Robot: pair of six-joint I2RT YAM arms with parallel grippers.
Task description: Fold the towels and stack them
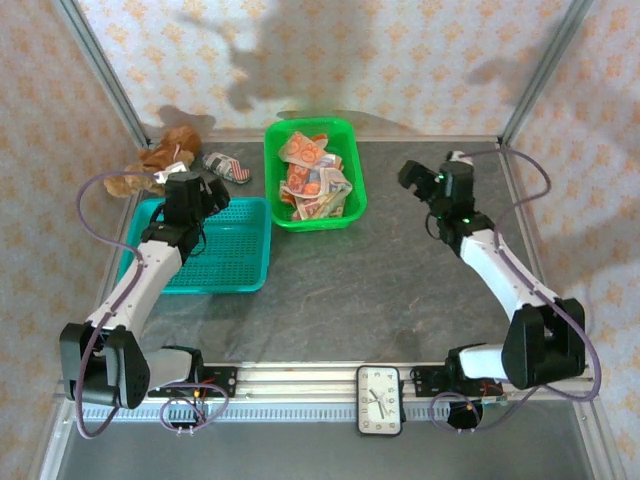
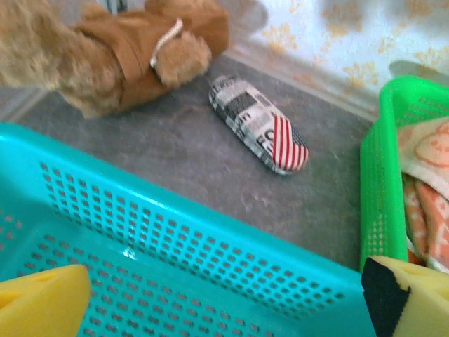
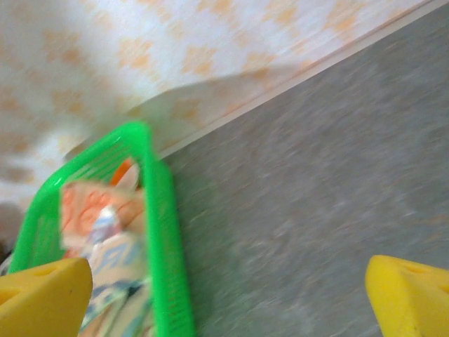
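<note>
The towels (image 1: 313, 178) lie crumpled in a pile of cream and orange printed cloths inside a green basket (image 1: 275, 150) at the back middle of the table. My left gripper (image 1: 207, 196) hovers open over the far end of a teal basket (image 1: 240, 262), with nothing between its yellow fingers (image 2: 42, 302). In the left wrist view the towels (image 2: 429, 189) show at the right edge inside the green basket (image 2: 379, 189). My right gripper (image 1: 413, 176) is open and empty above bare table to the right of the green basket (image 3: 165, 232). Its view is blurred, and the towels (image 3: 98, 217) sit low at the left.
A brown teddy bear (image 1: 160, 160) (image 2: 119, 49) and a small newsprint-patterned case (image 1: 228, 167) (image 2: 256, 123) lie at the back left, behind the teal basket (image 2: 175, 232). A white clock (image 1: 380, 400) sits on the rail at the near edge. Patterned walls enclose the table.
</note>
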